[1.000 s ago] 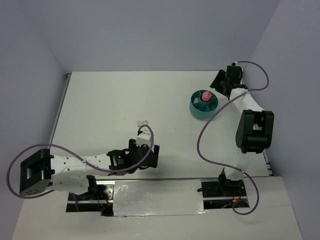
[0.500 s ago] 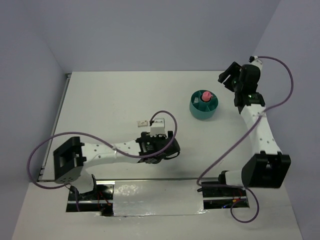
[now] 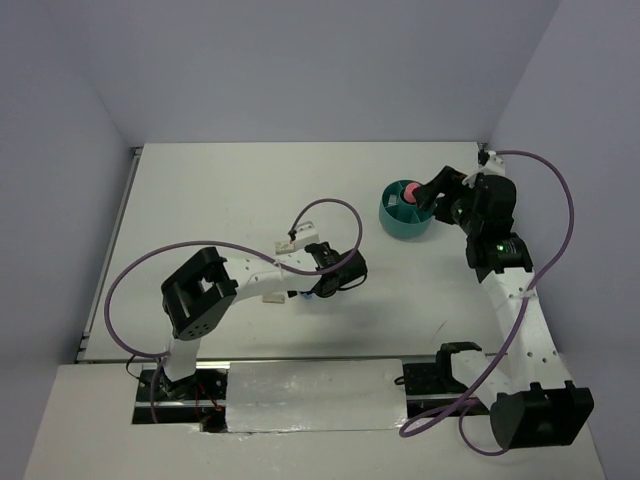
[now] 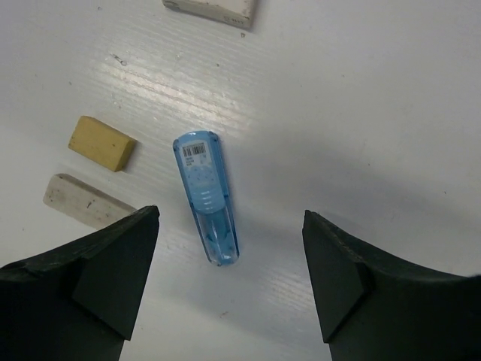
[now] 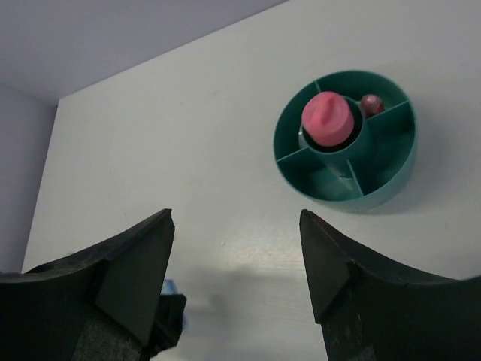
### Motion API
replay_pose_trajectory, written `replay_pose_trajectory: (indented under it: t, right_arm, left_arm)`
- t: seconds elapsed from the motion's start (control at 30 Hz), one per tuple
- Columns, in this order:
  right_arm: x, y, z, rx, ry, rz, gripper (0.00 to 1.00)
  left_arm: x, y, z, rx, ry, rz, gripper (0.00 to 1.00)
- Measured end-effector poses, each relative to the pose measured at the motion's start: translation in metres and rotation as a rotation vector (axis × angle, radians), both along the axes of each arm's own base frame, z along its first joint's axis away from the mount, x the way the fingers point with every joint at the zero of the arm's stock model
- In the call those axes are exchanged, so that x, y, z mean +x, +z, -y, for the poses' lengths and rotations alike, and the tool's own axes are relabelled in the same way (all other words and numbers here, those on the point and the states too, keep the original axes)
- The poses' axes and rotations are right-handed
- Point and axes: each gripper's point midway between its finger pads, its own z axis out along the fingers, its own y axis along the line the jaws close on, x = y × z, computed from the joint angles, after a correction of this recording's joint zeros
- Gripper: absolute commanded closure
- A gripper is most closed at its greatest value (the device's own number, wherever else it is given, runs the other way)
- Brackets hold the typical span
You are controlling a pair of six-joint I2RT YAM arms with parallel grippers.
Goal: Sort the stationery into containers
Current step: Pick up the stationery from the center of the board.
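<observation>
A blue clear capsule (image 4: 208, 197) lies on the white table just ahead of my left gripper (image 4: 231, 233), which is open and empty above it. A beige eraser (image 4: 101, 143) and a white eraser (image 4: 84, 200) lie to its left, and another white block (image 4: 214, 7) lies farther ahead. The teal tub (image 3: 400, 230) stands at the back right, with a pink-capped case (image 3: 409, 191) in its centre cup. My right gripper (image 3: 432, 192) hovers at the tub's right rim, open and empty. In the right wrist view the tub (image 5: 353, 201), the pink cap (image 5: 328, 120) and a small dark red piece (image 5: 372, 103) show.
A white block (image 3: 287, 243) lies beside the left arm's wrist in the top view. The left arm's purple cable loops over the table. Walls close in the table at the back and right. The blue capsule's end (image 5: 170, 286) shows behind my right gripper's left finger.
My left arm has swung forward and right, and now hovers over the blue capsule. My right arm has come from behind the tub to its right rim. Nothing was picked up.
</observation>
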Motion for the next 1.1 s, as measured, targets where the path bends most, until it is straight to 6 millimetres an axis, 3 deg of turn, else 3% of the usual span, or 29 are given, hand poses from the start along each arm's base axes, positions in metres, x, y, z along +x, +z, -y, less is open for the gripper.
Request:
replay_pose_trajectory:
  t: [0.27,0.57,0.6,0.63,0.67,0.7,0.93,1.1]
  right_arm:
    - [-0.018,-0.005,-0.038,0.029,0.154,-0.004,0.25]
    - [-0.024,-0.005,-0.059,0.027,0.22,-0.003,0.24]
    - [-0.024,-0.006,-0.06,0.028,0.224,-0.002,0.21]
    - [-0.024,-0.008,-0.061,0.031,0.227,-0.003,0.07]
    - [-0.025,-0.01,-0.062,0.033,0.231,-0.004,0.0]
    - [-0.025,-0.015,-0.063,0.038,0.232,-0.014,0.0]
    - [-0.037,-0.051,-0.078,0.09,0.31,-0.07,0.0]
    - [-0.054,-0.074,-0.105,0.157,0.401,-0.113,0.07]
  left_arm:
    - [0.002,-0.031,-0.009,-0.006,0.027,-0.058,0.2]
    - [0.003,-0.041,0.002,-0.053,-0.004,-0.012,0.69]
    - [0.002,-0.041,0.004,-0.052,-0.014,-0.005,0.78]
    - [-0.001,-0.041,0.006,-0.05,-0.027,0.001,0.81]
    - [-0.005,-0.04,0.009,-0.05,-0.044,0.006,0.91]
    - [-0.01,-0.04,0.012,-0.053,-0.061,0.011,0.96]
    - [-0.053,-0.03,0.033,-0.099,-0.361,0.007,1.0]
    - [-0.047,0.02,0.046,-0.22,-0.58,0.182,1.0]
